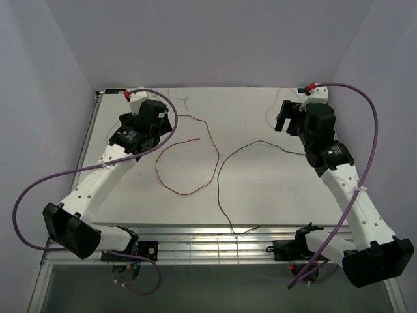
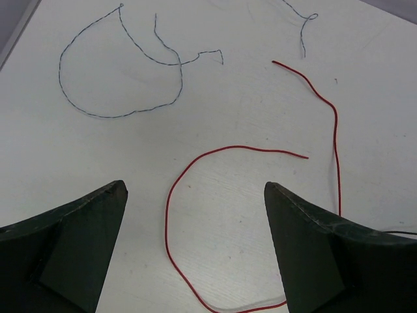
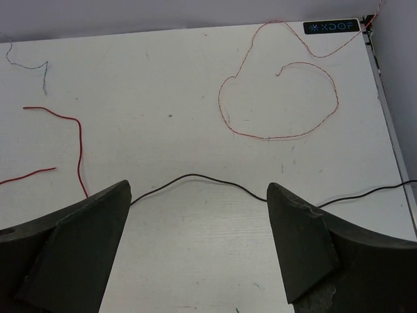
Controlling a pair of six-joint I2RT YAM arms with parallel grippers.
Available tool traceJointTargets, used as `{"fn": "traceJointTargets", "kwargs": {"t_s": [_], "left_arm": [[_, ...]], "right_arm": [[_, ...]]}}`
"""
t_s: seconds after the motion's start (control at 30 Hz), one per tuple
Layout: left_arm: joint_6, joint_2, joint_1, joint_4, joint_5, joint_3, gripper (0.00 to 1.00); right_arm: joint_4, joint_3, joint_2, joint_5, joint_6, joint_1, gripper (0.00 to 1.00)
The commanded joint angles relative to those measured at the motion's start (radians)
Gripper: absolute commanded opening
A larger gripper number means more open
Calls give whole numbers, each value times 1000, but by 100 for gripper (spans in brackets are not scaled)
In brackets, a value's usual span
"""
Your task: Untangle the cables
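A red cable lies in an open loop left of centre on the white table. A black cable curves from the right towards the front edge. A fine grey-blue strand and a pale red strand lie near the back. My left gripper is open and empty above the red cable; it shows in the top view. My right gripper is open and empty high above the table; it shows in the top view.
Thick purple hoses arc beside both arms. Walls close in the table at the back and sides. A metal rail runs along the front edge. A black label sits at the far right corner.
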Motion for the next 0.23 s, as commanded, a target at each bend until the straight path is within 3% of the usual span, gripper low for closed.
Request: {"fn": "traceJointTargets", "kwargs": {"t_s": [0.0,0.2], "left_arm": [[-39,-50,4,-31,-8,-21,98],[-70,-97,4,-19,-6,-30,98]], "right_arm": [[57,0,-29,-28,-21,1,90],[66,-18,-38,-16,-30,1,90]]}}
